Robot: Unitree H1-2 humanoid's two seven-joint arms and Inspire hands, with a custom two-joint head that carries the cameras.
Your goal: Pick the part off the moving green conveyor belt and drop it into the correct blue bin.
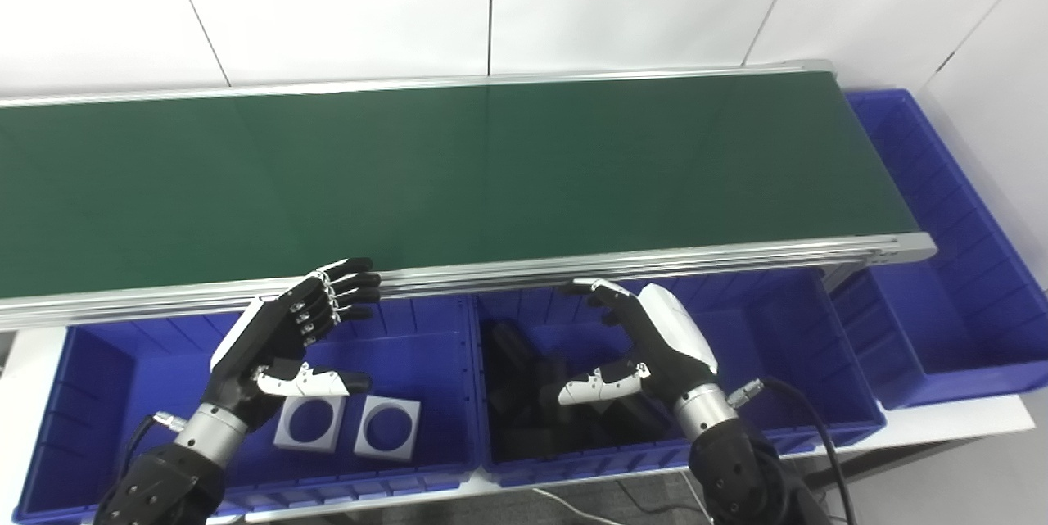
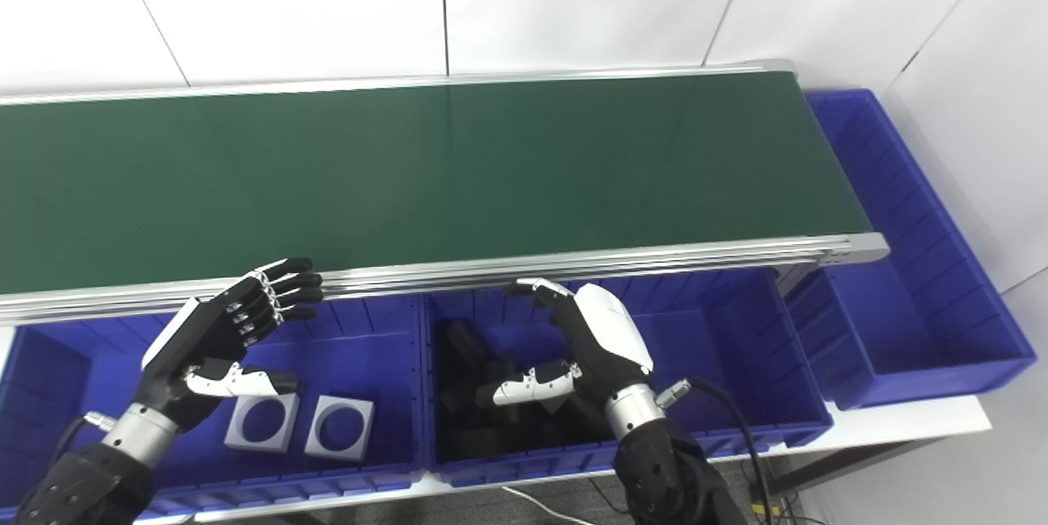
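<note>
Both hands open: left hand over left bin, right hand over dark, indistinct parts.

We're looking at a plain white paneled wall with thin dark seams running behind everything, a white tabletop peeking out at the lower right, dark grey floor showing below, flat even lighting.

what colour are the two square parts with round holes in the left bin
Light grey, almost silvery. The two square parts lie side by side in the left bin; the left eye view shows them best.
</note>
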